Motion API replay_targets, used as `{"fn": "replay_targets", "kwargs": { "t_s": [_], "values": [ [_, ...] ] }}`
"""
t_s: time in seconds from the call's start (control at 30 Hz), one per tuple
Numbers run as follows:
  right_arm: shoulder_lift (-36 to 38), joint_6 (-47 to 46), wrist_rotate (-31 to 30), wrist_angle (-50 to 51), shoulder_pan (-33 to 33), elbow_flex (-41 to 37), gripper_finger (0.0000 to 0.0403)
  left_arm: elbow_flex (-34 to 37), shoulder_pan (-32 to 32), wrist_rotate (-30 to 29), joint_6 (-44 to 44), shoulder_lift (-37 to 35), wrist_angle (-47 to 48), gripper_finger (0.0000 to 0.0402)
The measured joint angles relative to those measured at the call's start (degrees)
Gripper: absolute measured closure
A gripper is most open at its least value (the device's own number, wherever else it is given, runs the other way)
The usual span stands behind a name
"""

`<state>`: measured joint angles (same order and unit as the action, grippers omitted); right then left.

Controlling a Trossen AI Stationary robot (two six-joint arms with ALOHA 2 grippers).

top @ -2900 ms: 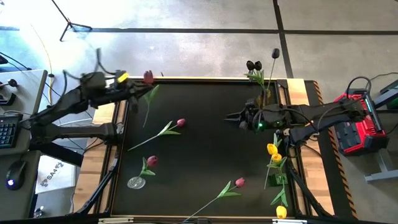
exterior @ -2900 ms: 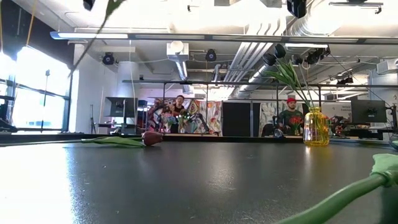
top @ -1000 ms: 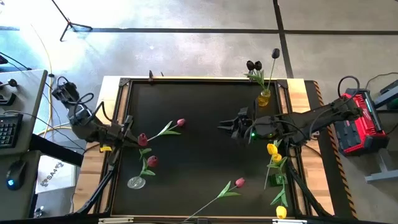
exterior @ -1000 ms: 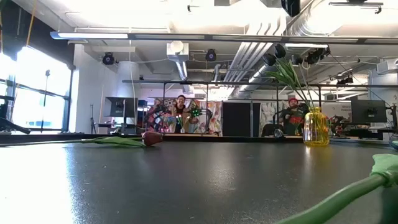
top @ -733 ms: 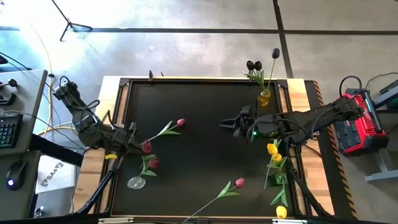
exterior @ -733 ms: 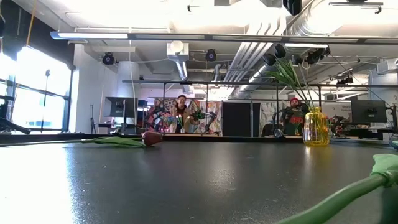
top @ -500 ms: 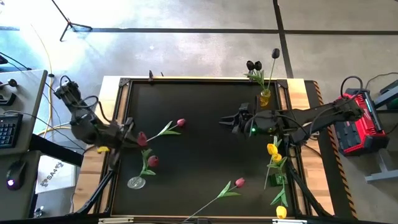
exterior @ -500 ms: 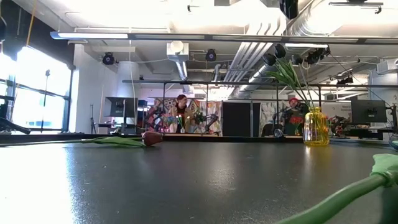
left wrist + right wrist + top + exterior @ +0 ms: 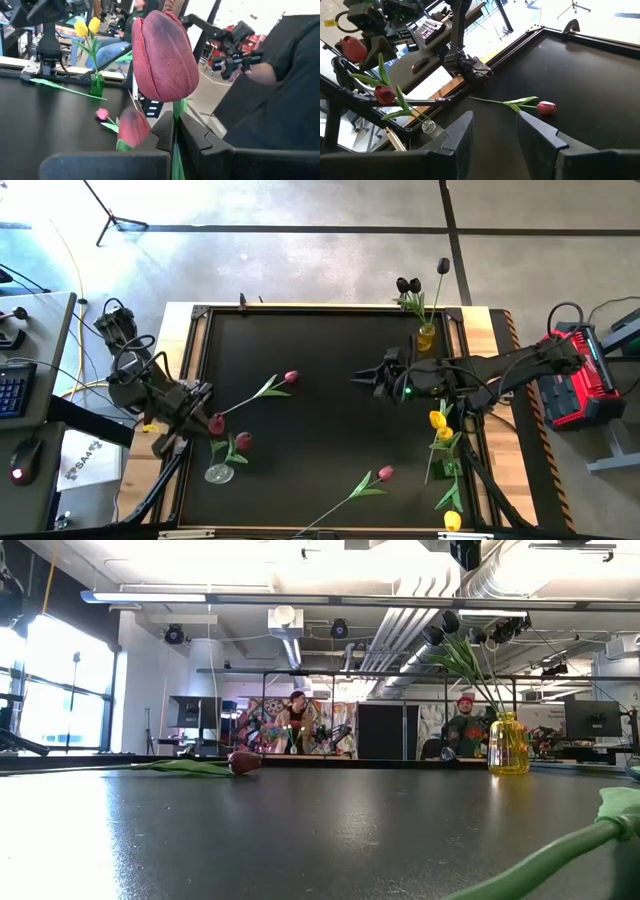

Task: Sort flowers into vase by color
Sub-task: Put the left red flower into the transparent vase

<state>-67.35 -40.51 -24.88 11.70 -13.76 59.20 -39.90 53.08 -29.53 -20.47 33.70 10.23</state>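
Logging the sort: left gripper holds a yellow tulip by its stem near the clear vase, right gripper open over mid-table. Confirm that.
One error: the tulip in the left gripper is pink, not yellow, as the left wrist view shows. The clear vase and open right gripper stand.

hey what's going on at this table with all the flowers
A two-armed robot is sorting tulips into vases by color. The left gripper is shut on a pink tulip, holding it at the table's left edge near a clear vase that already has one pink tulip. The right gripper hangs open over the table's middle right, holding nothing. Dark tulips stand in a yellow vase, yellow ones in a green vase. Two pink tulips lie loose.
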Motion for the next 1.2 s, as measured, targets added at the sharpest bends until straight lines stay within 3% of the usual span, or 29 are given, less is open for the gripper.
{"fn": "replay_targets", "kwargs": {
  "t_s": [0.37,0.8,1.2],
  "values": [
    [0.0,-1.1,-0.1,0.1,0.3,0.0,0.0265,0.0,0.0,-3.5,1.1,0.0,-4.2,0.0401],
    [0.0,-2.1,-0.2,0.1,0.3,0.0,0.0265,0.0,-0.1,-2.7,-2.0,0.4,-2.8,0.0401],
    [0.0,-1.9,-0.2,0.1,0.3,0.0,0.0265,-0.1,-0.1,-2.8,-11.9,4.1,3.2,0.0394]
  ]
}}
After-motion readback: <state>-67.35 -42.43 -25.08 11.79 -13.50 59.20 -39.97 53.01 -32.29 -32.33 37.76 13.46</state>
